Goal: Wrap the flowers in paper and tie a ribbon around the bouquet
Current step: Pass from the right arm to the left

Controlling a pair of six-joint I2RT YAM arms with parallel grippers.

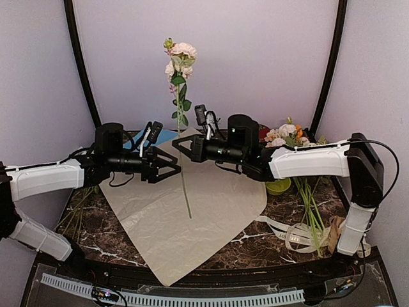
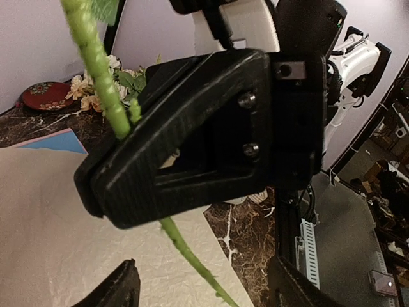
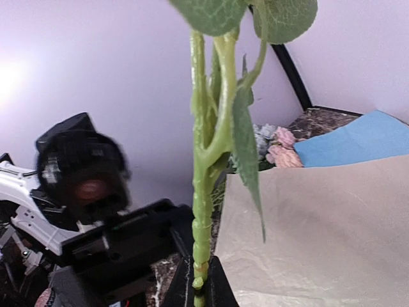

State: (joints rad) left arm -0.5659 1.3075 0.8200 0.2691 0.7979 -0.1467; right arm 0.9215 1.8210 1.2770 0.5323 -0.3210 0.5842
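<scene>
My right gripper (image 1: 177,144): clenched on the long thin green stem (image 1: 186,192) of the pale pink and cream rose-like flowers (image 1: 181,52), pinching partway up, below the leaves (image 1: 182,94)
My left gripper (image 1: 172,165): released, jaws spread, nothing held; it faces the stem from the left, tips just beside it, a little lower than my right pinch
Flowers' place: in the air, upright, blooms high against the back wall (image 1: 255,57), cut end over the middle of the large creased tan paper sheet (image 1: 147,211); whether it touches the sheet I cannot tell
Long axis: near vertical, lower end leaning slightly to my right; my two grippers lie level and point at each other across it
Nearer arm: right has the hold; left is free and close, stem ahead of its jaw gap
Next move, my guess: stem must tip from upright to flat along the sheet before any wrapping; left jaws look placed to close across it under the right's hold
Risk: thin stem, heavy top; it may swing if one hold lets go before the other bites
Elsewhere: long cream ribbon (image 1: 300,235) with dark lettering lies loose on the dark marble table (image 1: 255,249) at my right, well apart from the stem; light blue sheet (image 1: 165,135) behind the tan one
</scene>
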